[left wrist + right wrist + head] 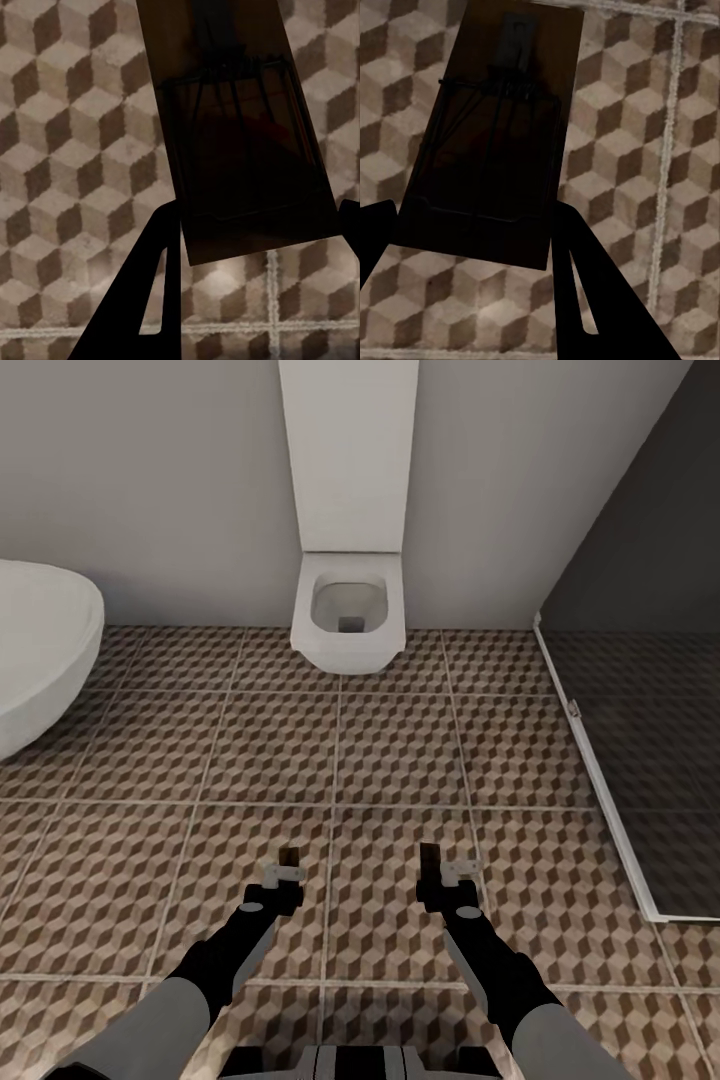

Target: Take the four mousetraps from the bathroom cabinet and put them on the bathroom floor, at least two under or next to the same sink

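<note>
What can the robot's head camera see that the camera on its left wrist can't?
Head view alone: the white toilet against the wall, the rounded white bathtub edge at the left, the dark glass shower screen at the right, and both arms, with the right tool gripping its own mousetrap.

Left wrist view alone: the wire spring and red mark on the left mousetrap, seen close up.

Shared: the cube-patterned bathroom floor and the left tool shut on that mousetrap, held above the tiles.

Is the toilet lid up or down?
Up: the toilet bowl is open to view, its dark drain visible inside.
</note>
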Robot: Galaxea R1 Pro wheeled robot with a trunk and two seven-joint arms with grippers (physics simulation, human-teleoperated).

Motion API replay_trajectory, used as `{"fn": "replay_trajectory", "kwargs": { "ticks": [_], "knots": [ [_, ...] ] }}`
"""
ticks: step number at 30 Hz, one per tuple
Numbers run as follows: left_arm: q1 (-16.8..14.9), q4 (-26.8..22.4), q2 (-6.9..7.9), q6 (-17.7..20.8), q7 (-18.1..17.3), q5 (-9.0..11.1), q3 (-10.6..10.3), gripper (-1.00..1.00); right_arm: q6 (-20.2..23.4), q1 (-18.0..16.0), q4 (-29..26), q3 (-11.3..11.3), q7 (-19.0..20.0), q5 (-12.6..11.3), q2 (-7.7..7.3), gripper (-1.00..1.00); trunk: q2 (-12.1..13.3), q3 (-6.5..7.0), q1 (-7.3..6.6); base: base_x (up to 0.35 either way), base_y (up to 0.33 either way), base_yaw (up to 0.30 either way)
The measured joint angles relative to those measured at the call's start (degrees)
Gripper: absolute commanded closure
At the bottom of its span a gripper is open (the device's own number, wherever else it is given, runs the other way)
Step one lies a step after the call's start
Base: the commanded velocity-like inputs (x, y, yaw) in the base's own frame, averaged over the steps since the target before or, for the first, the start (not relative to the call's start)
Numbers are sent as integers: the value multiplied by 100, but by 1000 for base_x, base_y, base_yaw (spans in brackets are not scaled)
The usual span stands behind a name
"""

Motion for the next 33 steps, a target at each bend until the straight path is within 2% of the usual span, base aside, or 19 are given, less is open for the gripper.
{"fn": "replay_trajectory", "kwargs": {
  "ticks": [29,33],
  "knots": [
    [0,0,-1,3,0,0,0,100,0,0,0,0,0,0,0,100,-1163,-785,637,0,0,0],
    [0,-4,2,1,0,-1,0,100,-2,0,0,0,0,0,1,100,-1165,-822,638,0,0,0]
  ]
}}
